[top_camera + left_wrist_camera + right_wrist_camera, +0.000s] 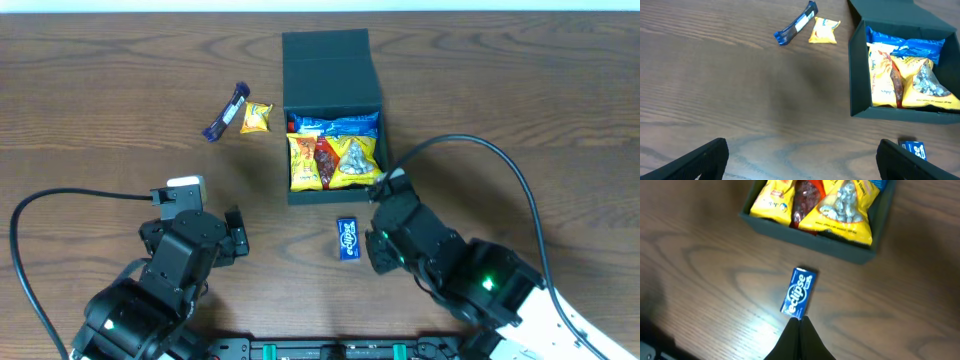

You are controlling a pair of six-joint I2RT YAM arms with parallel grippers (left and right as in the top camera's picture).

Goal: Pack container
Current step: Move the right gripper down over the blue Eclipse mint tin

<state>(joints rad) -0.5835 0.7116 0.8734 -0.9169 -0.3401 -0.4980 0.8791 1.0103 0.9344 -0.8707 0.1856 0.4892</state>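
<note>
Teal container [330,65] at the surface's [500,90] far middle, flap open, snack packets [335,155] inside, left pincer [800,162] spread wide above bare wood, right pincer [800,326] pressed together high above the table near the blue gum pack

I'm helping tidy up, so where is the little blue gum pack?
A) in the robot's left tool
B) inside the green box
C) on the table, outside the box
C: the blue gum pack lies flat on the table, just outside the near wall of the container.
</note>
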